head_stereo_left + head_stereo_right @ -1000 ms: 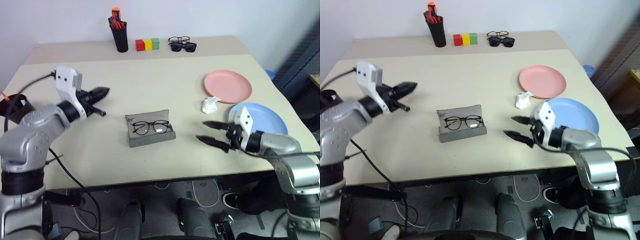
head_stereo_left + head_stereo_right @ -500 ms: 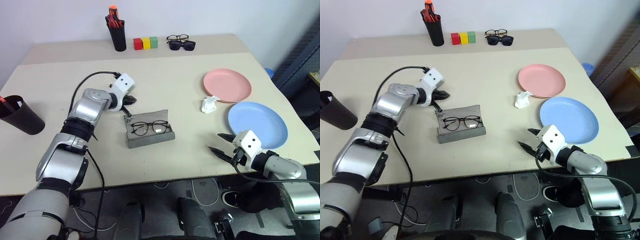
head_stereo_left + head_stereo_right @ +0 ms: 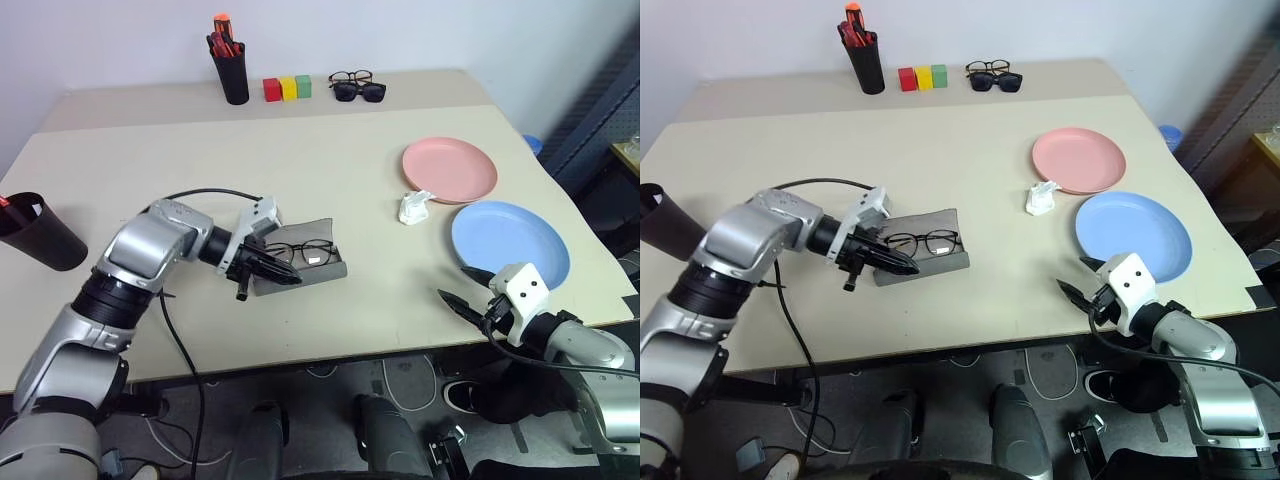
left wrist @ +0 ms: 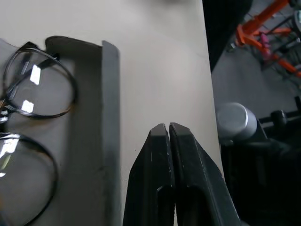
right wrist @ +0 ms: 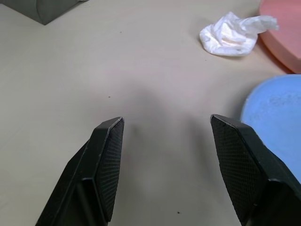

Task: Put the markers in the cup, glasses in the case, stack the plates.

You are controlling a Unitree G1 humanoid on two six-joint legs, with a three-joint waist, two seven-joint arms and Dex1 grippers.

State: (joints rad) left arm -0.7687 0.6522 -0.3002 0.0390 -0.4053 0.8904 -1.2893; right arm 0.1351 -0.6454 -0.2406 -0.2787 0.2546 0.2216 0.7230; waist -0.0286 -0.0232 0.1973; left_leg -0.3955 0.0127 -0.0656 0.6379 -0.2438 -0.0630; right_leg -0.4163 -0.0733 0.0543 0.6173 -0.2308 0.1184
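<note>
At the middle of the beige table point(image 3: 330, 180), we see the thin dark-framed glasses point(image 3: 300, 253) lying in the open grey felt case point(image 3: 296, 272). Our left gripper point(image 3: 283, 275), its fingers pressed together and empty, points at the case's front edge, probably to push the lid closed. Our right gripper point(image 3: 462, 290) stands spread and empty beside the light blue plastic plate point(image 3: 510, 240), near the salmon pink plate point(image 3: 450, 170). The wide black cup point(image 3: 38, 238) waits at the table's left edge, below a pale wall.

Beige table point(image 3: 330, 160). Grey case point(image 3: 300, 262) at centre, dark-framed glasses point(image 3: 312, 252) in it. Pink plate point(image 3: 450, 170) and blue plate point(image 3: 510, 240) right. Black cup point(image 3: 35, 245) far left. Red, yellow, green blocks point(image 3: 288, 88) at top.
</note>
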